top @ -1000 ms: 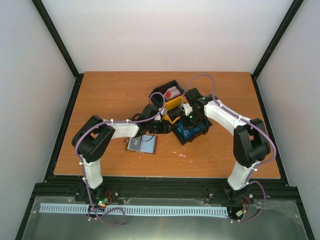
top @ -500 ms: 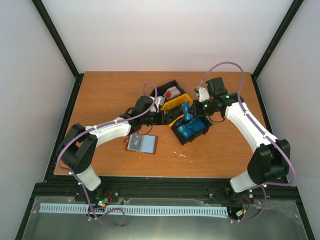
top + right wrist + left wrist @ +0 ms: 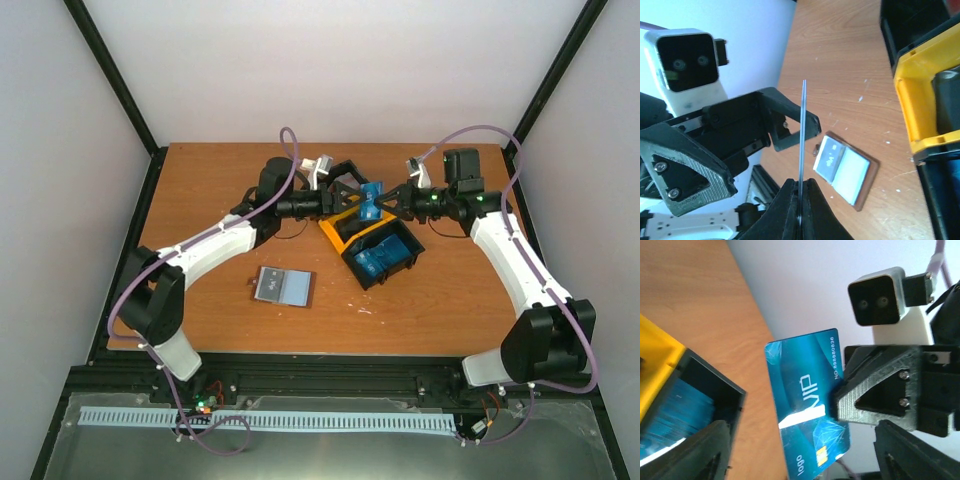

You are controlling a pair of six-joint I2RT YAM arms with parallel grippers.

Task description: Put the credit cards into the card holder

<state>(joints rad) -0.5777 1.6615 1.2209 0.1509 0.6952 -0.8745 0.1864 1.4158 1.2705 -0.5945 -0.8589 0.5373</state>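
Both arms stretch forward and inward, left pincer (image 3: 342, 193) spread wide, facing the clamped right pincer (image 3: 388, 205).

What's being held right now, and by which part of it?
The right pincer clamps a blue credit card by one long edge; the left pincer is open, holding nothing.

Lab robot cell — white walls (image 3: 330, 70), black frame (image 3: 118, 75).
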